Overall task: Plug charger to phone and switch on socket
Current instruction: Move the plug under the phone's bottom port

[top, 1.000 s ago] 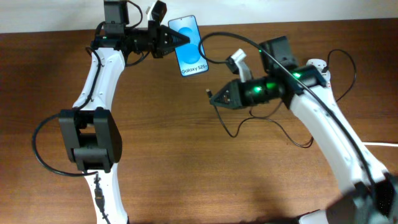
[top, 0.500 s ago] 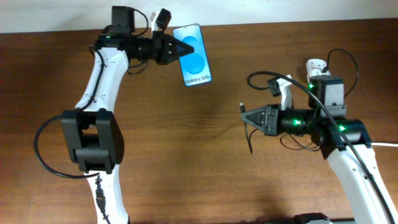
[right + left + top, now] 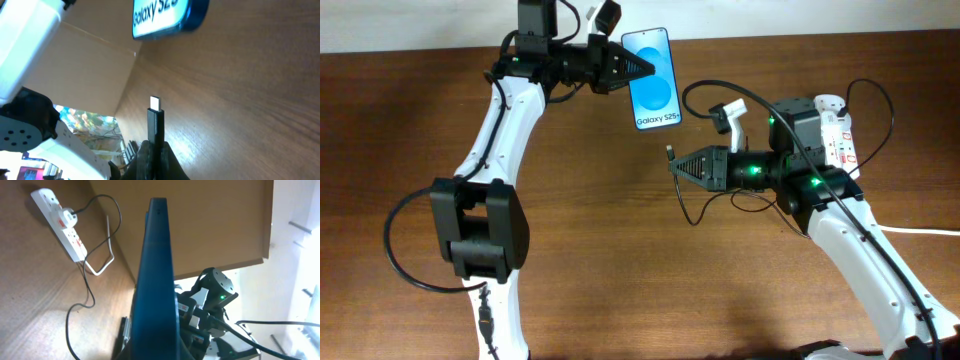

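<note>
In the right wrist view the phone (image 3: 165, 15) is cut off by the top edge; only its lower end and part of its lettering show. In the left wrist view it stands edge-on, its screen hidden, and covers most of the left pincer (image 3: 645, 68). Overhead, right of the phone, the socket (image 3: 840, 140) lies partly behind the right arm (image 3: 800, 175), its switches too small to read.

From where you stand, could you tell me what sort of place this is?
Probably a robotics test bench: white robot arms over a wooden table, a power strip and a phone.
</note>
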Available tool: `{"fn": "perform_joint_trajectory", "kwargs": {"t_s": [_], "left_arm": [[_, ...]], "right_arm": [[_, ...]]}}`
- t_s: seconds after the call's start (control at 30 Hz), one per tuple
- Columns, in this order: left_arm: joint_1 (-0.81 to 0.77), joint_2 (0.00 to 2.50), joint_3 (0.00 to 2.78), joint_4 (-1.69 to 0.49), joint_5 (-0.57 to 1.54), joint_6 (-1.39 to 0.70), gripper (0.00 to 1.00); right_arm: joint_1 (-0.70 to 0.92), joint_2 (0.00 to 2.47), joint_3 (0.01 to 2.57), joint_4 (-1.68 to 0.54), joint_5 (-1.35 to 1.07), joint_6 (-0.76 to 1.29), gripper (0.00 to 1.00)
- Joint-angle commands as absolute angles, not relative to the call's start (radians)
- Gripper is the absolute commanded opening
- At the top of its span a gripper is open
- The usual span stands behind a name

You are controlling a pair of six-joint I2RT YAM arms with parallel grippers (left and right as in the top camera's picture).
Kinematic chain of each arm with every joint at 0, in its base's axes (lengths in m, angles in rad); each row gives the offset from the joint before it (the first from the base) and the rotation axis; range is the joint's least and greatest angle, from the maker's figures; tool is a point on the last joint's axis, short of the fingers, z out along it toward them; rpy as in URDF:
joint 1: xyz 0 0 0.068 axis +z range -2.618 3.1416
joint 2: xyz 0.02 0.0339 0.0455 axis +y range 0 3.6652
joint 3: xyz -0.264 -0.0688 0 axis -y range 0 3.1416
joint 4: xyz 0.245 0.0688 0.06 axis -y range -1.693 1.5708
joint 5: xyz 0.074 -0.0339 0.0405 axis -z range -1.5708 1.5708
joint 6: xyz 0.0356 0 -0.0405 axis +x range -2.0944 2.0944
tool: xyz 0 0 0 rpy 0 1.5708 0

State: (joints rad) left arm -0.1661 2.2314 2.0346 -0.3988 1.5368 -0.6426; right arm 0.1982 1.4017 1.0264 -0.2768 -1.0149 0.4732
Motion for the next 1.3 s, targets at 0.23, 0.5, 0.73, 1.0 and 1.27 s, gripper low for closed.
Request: {"fn": "perform_joint_trajectory", "kwargs": {"t_s": [0.23,0.5,0.73,1.0,1.27], "left_arm": [[-0.164,2.180,2.060,-0.393,1.551,-0.696,0.00],[-0.172,2.180,2.060,-0.394,1.548,-0.727,0.00],[-0.172,2.180,2.060,-0.394,1.549,-0.726,0.00],[-0.180,2.180,2.060,-0.394,1.553,-0.720,0.00],[-0.181,2.180,2.060,-0.401,1.574,-0.703,0.00]], "right_arm": [[0.204,1.407,1.027,-0.160,-0.966,0.565,0.04],[0.241,1.416,1.027,-0.130,-0.892,0.604,0.04],[0.280,1.416,1.027,-0.129,-0.829,0.604,0.04],[0.280,1.416,1.027,-0.099,-0.826,0.603,0.04],[0.280,1.416,1.027,-0.099,-0.798,0.599,0.04]]}}
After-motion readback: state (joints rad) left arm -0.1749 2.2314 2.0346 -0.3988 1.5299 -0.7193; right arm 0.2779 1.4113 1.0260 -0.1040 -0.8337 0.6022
